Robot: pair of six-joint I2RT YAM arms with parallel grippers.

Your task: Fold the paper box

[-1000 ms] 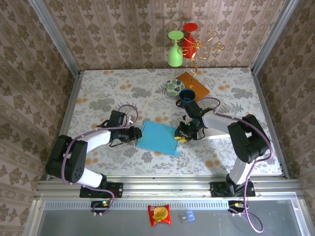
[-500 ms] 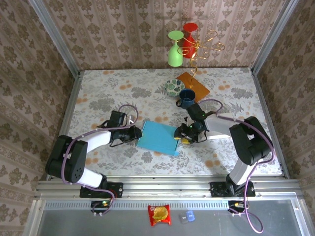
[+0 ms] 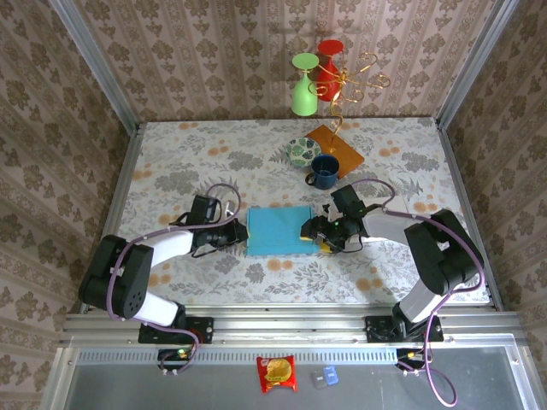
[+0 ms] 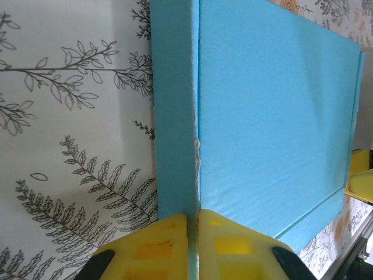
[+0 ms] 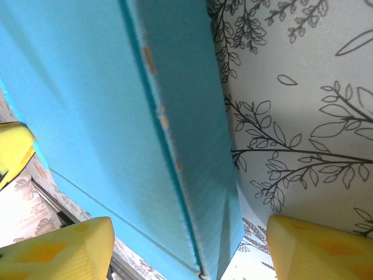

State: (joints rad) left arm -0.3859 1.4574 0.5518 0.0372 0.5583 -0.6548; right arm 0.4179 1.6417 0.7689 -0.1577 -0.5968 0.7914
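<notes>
The blue paper box (image 3: 278, 231) lies flat on the patterned tabletop between my two arms. My left gripper (image 3: 242, 233) is shut on the upright flap along the box's left edge; in the left wrist view the yellow fingertips (image 4: 157, 233) pinch that thin blue wall, and the gripper (image 4: 193, 224) sits at the bottom of the frame with the box's panel (image 4: 274, 116) stretching away. My right gripper (image 3: 314, 232) stands open at the box's right edge. In the right wrist view the gripper (image 5: 189, 251) straddles the raised blue side (image 5: 186, 128) without touching it.
A dark blue mug (image 3: 325, 169), a patterned bowl (image 3: 300, 151) and an orange sheet (image 3: 336, 147) sit behind the box. A gold stand holds a green glass (image 3: 303, 85) and a red glass (image 3: 329, 58) at the back wall. A snack packet (image 3: 276, 373) lies below the table's near edge.
The right gripper has opened and let go of the box's right edge. The box has turned from slanted to square with the table. The left gripper has closed tighter on the left flap.
</notes>
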